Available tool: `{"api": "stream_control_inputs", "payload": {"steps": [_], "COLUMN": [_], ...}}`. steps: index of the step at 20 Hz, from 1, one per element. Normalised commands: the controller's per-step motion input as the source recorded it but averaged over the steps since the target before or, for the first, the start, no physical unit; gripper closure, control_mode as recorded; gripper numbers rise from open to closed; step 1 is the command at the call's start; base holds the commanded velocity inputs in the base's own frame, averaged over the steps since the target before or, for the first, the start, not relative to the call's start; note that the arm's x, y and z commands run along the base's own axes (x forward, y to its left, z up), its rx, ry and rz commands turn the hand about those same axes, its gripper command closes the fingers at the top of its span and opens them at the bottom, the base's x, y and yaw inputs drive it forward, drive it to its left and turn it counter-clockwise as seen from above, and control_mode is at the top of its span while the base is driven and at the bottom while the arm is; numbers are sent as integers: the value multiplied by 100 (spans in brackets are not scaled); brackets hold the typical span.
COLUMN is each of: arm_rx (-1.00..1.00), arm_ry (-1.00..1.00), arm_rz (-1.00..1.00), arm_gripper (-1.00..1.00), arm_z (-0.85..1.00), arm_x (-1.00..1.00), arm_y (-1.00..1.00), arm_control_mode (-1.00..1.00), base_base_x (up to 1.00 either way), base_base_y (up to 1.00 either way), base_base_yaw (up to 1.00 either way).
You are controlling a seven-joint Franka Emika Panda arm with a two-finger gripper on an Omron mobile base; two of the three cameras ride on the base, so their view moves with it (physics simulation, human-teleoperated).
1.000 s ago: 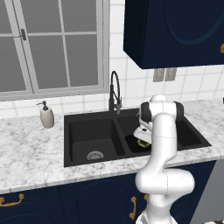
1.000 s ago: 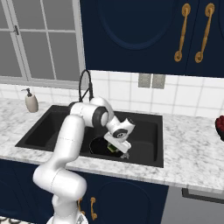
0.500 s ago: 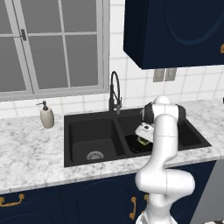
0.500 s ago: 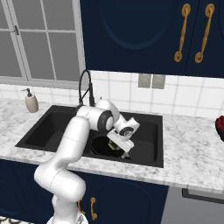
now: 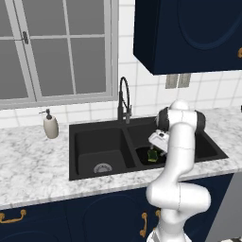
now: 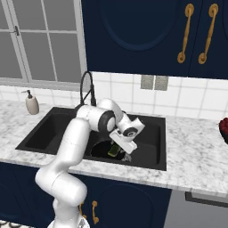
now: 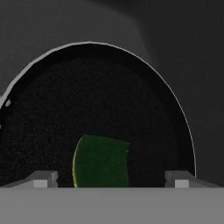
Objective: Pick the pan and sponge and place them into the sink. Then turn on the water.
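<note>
While base views hide fingertips, hand view shows pincer [image 7: 109,179] wide, sponge [image 7: 101,161] on pan [image 7: 57,109].

Matt black pan [image 7: 100,109], marble-look counter [image 5: 33,165]

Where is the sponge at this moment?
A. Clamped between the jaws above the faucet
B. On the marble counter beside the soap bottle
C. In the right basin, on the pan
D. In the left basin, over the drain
C: the sponge lies on the pan in the sink's right basin, with the gripper just above it, jaws spread wide and clear of its sides.
</note>
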Motion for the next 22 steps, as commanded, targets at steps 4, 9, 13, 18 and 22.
{"api": "stream_control_inputs", "payload": {"steps": [4, 9, 13, 18, 22], "arm_rx": [0, 0, 1, 12, 12], "arm_ry": [-15, -22, -28, -30, -25], "arm_rz": [2, 2, 0, 5, 4], "arm_gripper": [-100, -100, -100, -100, -100], "arm_z": [71, 84, 59, 57, 70], "arm_x": [-58, -74, -77, -53, -36], "arm_y": [1, 0, -8, -23, -19], "arm_control_mode": [-100, -100, -100, -100, -100], "base_base_x": [0, 0, 0, 0, 0], "base_base_y": [0, 0, 0, 0, 0], "base_base_yaw": [0, 0, 0, 0, 0]}}
